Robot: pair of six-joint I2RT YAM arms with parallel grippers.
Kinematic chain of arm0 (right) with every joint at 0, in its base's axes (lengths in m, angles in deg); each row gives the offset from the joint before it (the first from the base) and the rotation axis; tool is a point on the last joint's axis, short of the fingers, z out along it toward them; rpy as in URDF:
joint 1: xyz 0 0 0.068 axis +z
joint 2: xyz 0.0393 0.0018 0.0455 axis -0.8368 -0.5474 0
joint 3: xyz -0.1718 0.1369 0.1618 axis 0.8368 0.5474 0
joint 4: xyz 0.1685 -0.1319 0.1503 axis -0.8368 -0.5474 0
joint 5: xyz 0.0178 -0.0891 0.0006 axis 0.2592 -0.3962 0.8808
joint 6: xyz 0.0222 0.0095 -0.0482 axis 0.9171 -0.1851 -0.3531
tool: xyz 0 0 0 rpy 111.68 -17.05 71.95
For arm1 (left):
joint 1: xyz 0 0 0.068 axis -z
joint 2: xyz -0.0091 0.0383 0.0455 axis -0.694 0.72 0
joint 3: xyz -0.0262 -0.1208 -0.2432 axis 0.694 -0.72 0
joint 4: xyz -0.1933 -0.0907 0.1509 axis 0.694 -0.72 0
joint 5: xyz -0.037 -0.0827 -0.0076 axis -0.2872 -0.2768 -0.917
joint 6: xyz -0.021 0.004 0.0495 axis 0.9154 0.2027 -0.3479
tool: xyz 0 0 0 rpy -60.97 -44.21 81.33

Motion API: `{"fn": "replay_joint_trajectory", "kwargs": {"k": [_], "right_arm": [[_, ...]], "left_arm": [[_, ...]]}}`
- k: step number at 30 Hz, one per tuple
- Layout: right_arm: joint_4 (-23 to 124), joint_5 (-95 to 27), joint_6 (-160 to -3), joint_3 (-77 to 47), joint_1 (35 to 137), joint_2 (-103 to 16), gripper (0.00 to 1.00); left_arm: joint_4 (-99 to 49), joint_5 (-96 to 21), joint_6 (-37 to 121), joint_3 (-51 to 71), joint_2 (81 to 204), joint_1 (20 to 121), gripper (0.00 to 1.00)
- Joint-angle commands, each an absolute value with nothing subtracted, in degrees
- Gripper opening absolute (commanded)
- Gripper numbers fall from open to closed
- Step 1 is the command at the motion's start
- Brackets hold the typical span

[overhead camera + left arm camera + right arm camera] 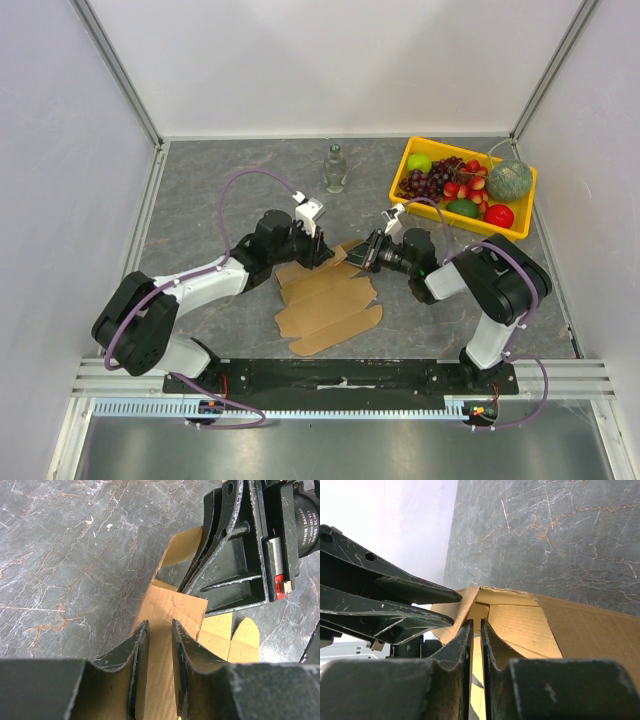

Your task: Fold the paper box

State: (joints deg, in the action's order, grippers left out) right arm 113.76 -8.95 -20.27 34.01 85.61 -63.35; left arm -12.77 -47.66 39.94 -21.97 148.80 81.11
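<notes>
grey marbled tabletop [200, 190], plain white walls [330, 60], aluminium frame posts [122, 75]

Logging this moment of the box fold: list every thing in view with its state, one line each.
paper box: partly folded, near part flat on the table, far edge raised.
left gripper: jaws narrowly apart over the box; grip unclear.
right gripper: jaws nearly together at the raised edge; grip unclear.
bottle: upright, apart from the box.
yellow tray: full of fruit, at the far right.

1 paper box [325, 300], 1 glass bottle [335, 168], 1 yellow tray [452, 147], 2 arms: L arm [200, 285], R arm [495, 285].
</notes>
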Motion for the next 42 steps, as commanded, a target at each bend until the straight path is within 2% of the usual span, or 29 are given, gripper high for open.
{"fn": "replay_joint_trajectory", "kwargs": {"k": [1, 7, 12, 16, 21, 24, 42], "right_arm": [[122.6, -7.32, -18.25, 33.97, 85.29, -62.84, 0.17], [123.23, -7.05, -17.89, 34.67, 84.67, -62.67, 0.16], [116.56, -7.23, -21.66, 35.29, 82.83, -60.74, 0.16], [99.29, -9.5, -32.45, 33.01, 82.65, -55.39, 0.18], [72.73, -20.66, -49.42, 27.47, 82.65, -47.21, 0.22], [64.35, -26.02, -55.15, 25.45, 82.65, -45.7, 0.22], [67.85, -23.05, -56.74, 26.58, 82.65, -53.87, 0.17]], "left_arm": [[-14.44, -48.1, 38.02, -23.09, 148.76, 82.7, 0.3], [-14.35, -47.14, 38.29, -23.0, 148.94, 83.14, 0.29], [-14.44, -45.03, 38.81, -22.91, 147.01, 83.14, 0.29], [-15.4, -44.41, 38.73, -21.95, 146.3, 83.14, 0.29], [-15.93, -43.54, 38.55, -22.03, 146.22, 83.23, 0.29], [-15.93, -42.48, 38.81, -22.91, 144.99, 83.14, 0.29], [-17.08, -43.18, 38.55, -26.6, 141.38, 83.58, 0.29]]}}
